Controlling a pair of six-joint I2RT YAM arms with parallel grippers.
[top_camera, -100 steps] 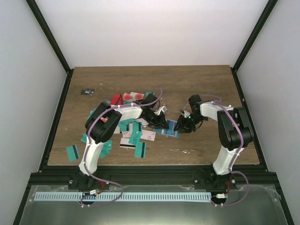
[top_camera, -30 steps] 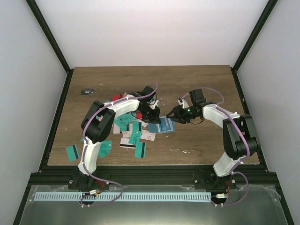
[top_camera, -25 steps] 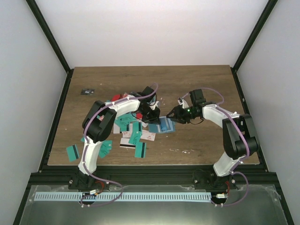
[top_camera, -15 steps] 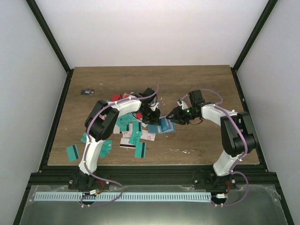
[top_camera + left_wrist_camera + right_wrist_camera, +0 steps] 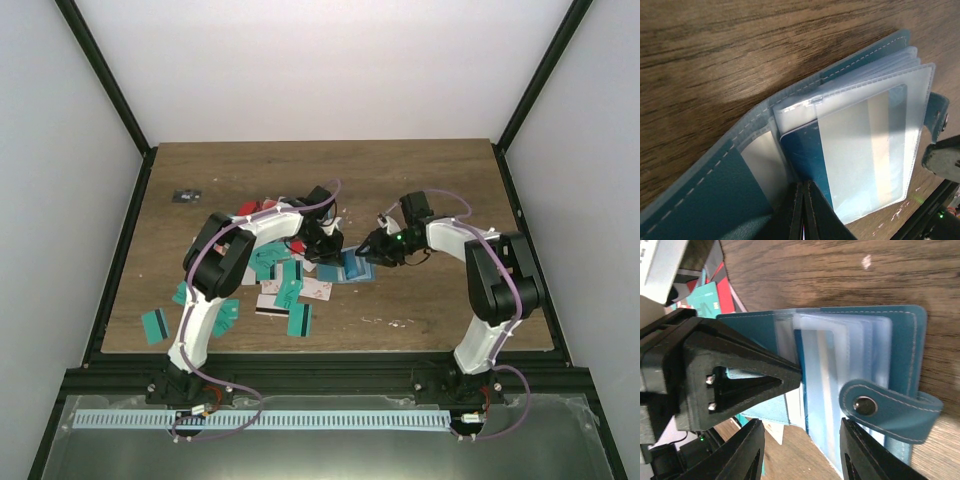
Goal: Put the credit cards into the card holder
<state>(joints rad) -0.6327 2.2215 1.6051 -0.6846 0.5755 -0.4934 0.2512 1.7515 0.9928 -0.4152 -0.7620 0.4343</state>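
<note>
Pinching the open card [image 5: 800, 160] holder, your left fingers [image 5: 796, 215] are clenched; right fingers [image 5: 747, 460] gape over the floppy card holder [image 5: 900, 340].

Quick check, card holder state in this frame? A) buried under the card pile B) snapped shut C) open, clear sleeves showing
C: the card holder lies open on the table, clear sleeves fanned out, snap strap undone.
</note>
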